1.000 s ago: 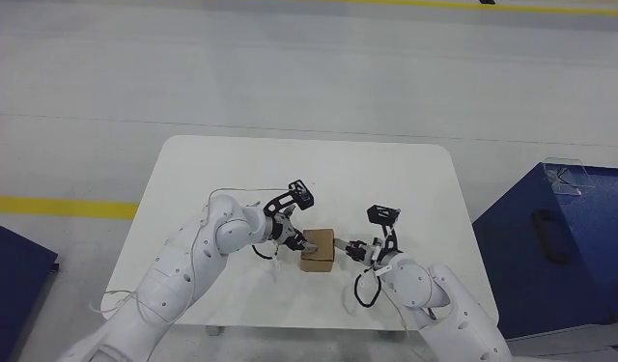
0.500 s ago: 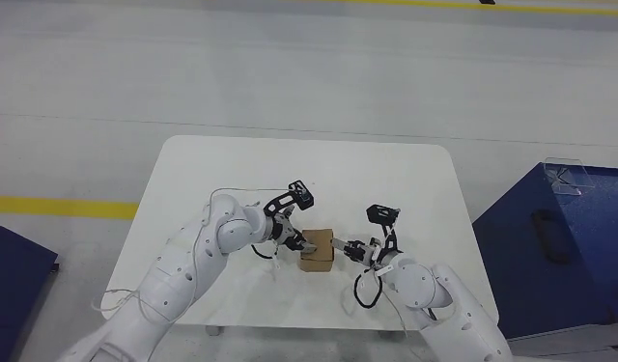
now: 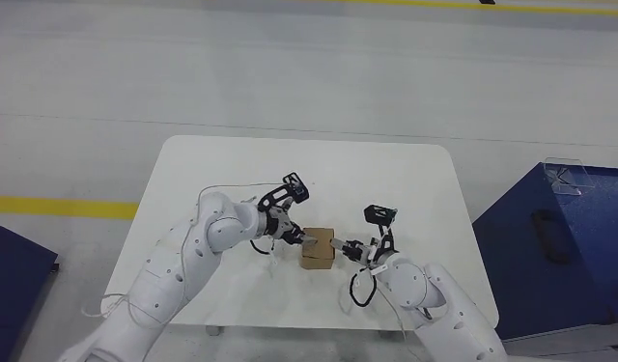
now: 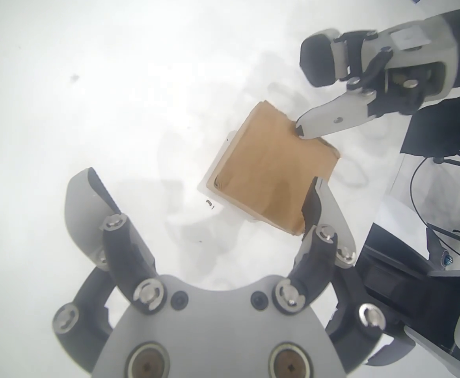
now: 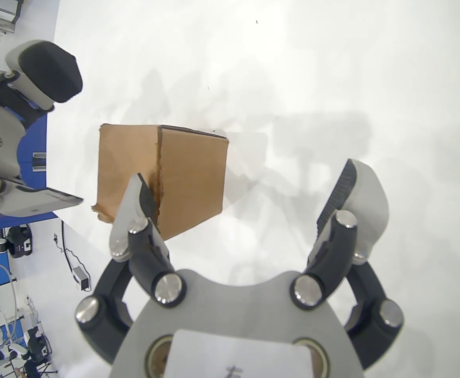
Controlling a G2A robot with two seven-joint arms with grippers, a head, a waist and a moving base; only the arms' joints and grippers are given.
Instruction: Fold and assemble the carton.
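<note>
A small brown carton stands on the white table, its flaps folded shut. My left gripper is open at the carton's left side. In the left wrist view one finger rests at a corner of the carton, and the other is out over bare table. My right gripper is open at the carton's right side. One of its fingers lies against the seamed face of the carton, while the other stands well clear. Neither gripper encloses the carton.
The table's front edge runs close behind both arms. A dark blue cabinet stands off the table to the right. Bare tabletop lies beyond the carton towards the far edge.
My left gripper has shifted slightly up and to the left along the carton's side. The right gripper has edged a little closer to the carton. The carton stays where it was.
</note>
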